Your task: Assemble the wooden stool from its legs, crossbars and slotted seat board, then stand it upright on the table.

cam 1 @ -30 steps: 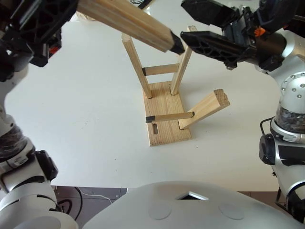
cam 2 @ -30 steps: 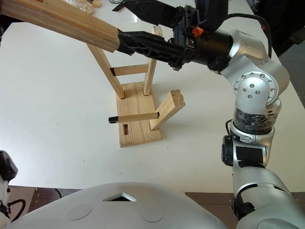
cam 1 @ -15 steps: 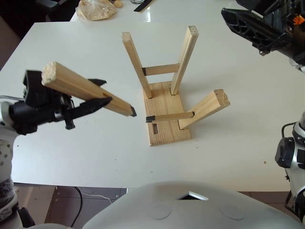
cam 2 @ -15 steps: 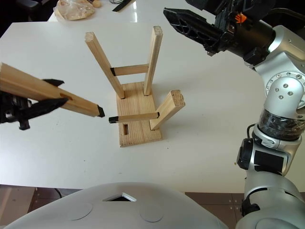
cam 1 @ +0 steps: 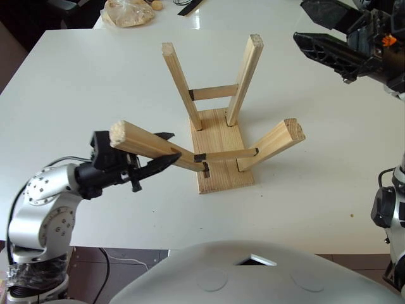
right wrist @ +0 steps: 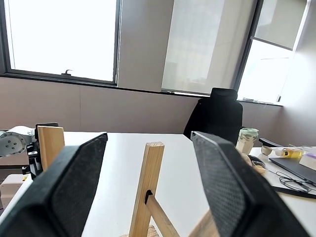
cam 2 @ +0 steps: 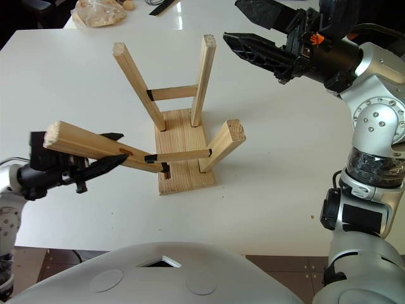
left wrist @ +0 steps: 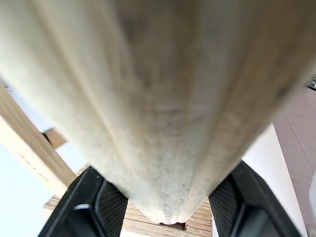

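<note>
At the lower left of the left eye view, the left gripper [cam 1: 166, 149] is clamped on a loose wooden leg [cam 1: 136, 140], black fingers [left wrist: 106, 202] pressing either side of it. The leg slants down toward the centre of the frame. Its dark tip meets the slot at the near end of the seat board [cam 1: 228, 176], right under the black end of the near crossbar [cam 1: 228, 154]. Whether the tip is seated in the slot cannot be told.

The board lies flat on the white table [cam 1: 95, 82] at mid-frame. The near crossbar runs right into a tilted leg [cam 1: 275, 142] that leans away from the board's right edge. Farther up the frame, two upright legs [cam 1: 181, 85] [cam 1: 245, 79] rise from the board's far end, joined by a far crossbar [cam 1: 214, 93].

In the upper right, the right gripper [cam 1: 300, 20] hangs above the table, jaws spread wide and empty, well apart from the stool parts.

At the top edge lie a crumpled bag [cam 1: 128, 11] and a black cable [cam 1: 190, 5].
</note>
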Controlling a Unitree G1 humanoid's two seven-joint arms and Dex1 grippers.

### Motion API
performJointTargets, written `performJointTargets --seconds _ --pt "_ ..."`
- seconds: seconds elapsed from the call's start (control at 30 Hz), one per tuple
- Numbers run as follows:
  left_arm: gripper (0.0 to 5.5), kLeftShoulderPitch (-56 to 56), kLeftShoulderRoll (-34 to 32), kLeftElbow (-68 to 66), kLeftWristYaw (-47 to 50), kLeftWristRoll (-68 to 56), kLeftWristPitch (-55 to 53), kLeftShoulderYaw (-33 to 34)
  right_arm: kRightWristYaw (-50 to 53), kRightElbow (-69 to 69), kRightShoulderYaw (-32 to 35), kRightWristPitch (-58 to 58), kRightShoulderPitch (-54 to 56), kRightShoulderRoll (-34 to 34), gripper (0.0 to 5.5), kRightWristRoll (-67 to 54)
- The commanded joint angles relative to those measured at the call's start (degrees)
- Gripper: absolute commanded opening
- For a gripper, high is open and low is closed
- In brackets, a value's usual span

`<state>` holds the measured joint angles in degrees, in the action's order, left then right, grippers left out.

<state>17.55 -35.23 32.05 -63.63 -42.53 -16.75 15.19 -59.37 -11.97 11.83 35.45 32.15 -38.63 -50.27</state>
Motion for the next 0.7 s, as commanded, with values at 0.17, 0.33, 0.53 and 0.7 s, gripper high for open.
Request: performJointTargets --seconds 0.17,0.33,0.53,0.7 --pt "2.04 0.94 0.23 -2.6 -0.76 6.53 6.71 -4.1 -3.15 1.03 -1.89 -2.16 1.14 -0.72 3.13 2.81" --pt "2.04 1.08 -2.05 -2.32 -2.09 5.64 7.5 -3.81 -3.49 0.42 -2.08 -2.35 0.59 -0.53 3.13 3.33" --pt "2.04 2.88 -6.25 -0.41 -4.51 4.94 6.77 -4.07 -2.97 -0.77 -2.16 -2.76 -0.91 -0.14 3.13 3.74" --pt "2.04 1.92 -8.39 -1.62 -4.72 7.06 6.86 -5.64 -2.35 -1.73 -2.48 -3.0 -1.7 0.23 3.13 4.0"
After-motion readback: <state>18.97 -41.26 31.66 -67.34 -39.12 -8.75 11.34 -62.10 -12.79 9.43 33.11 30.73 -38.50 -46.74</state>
